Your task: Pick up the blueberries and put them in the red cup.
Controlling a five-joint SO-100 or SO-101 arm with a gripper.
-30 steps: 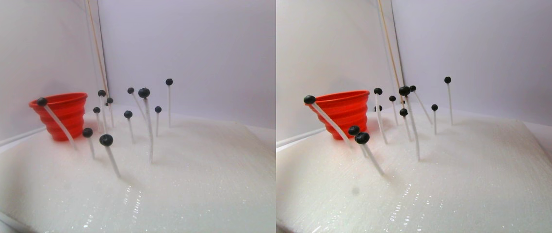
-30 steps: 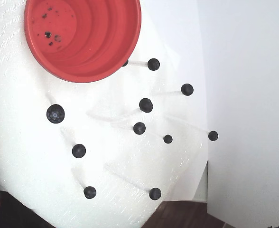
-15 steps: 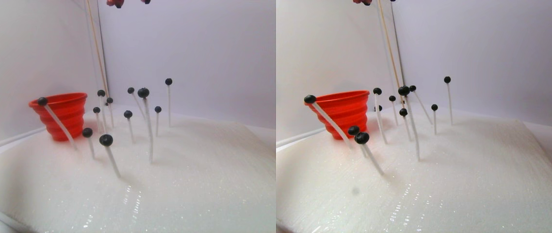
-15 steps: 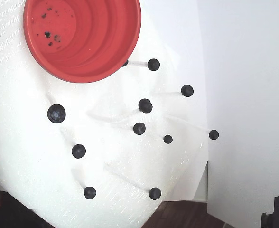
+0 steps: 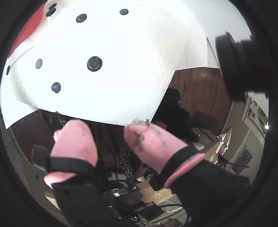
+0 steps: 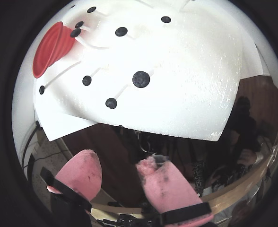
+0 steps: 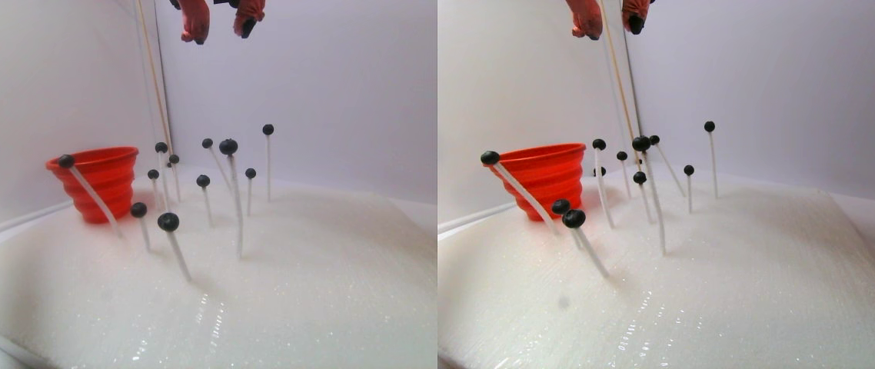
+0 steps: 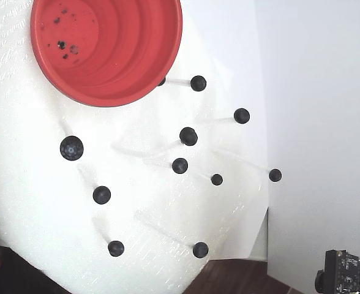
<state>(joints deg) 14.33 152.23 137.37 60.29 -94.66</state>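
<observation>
My hand (image 7: 218, 29) hangs high above the white foam pad (image 7: 314, 284), pink fingers (image 6: 80, 172) spread apart and holding nothing. The blueberries (image 8: 188, 136) stand on thin white sticks (image 7: 178, 254) spread across the middle and back of the pad, only some near the red cup (image 8: 106, 52)

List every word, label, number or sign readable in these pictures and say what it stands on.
None can be read. The red cup, the blueberries, the white foam sheet and the gripper with its pink fingertips bear no print. The dark clutter under the sheet's edge in both wrist views is too blurred to tell.
</observation>
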